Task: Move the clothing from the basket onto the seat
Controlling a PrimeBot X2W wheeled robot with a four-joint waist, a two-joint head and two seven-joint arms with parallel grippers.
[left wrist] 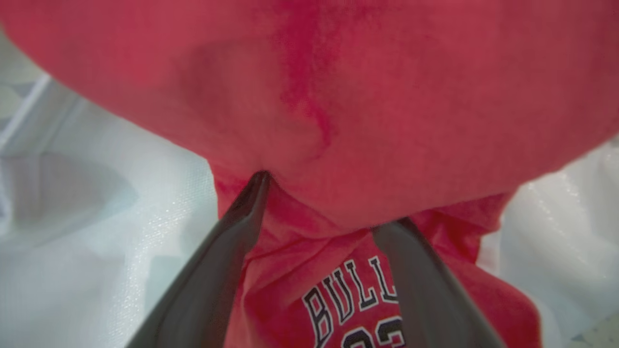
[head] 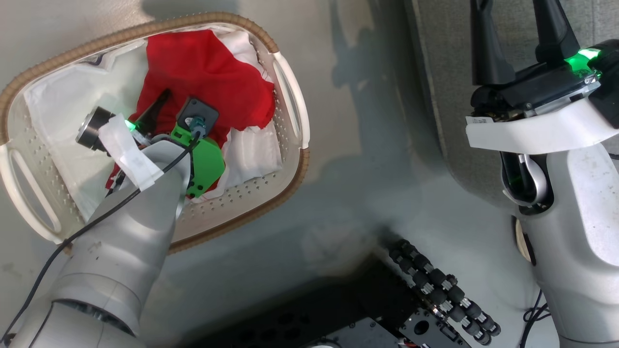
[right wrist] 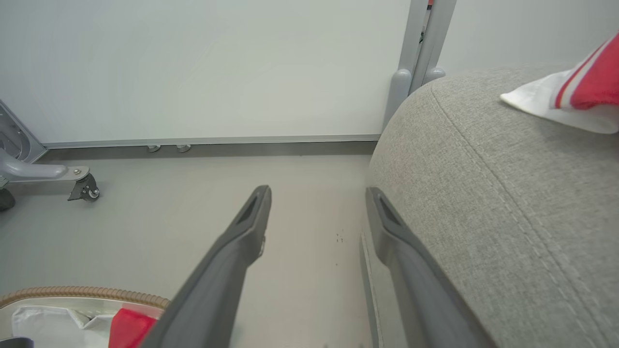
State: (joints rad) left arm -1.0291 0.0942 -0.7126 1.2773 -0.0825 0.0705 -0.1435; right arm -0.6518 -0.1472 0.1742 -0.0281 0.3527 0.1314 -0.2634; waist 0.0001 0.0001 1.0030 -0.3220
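The left gripper is down in the basket, its fingers spread over a bulge of red clothing, with white liner on either side. The cloth between them reads "BULLS". The right gripper hangs wide and empty just beside the rounded edge of the seat, with bare floor stretching ahead. Farther along the seat lies a red-and-white piece.
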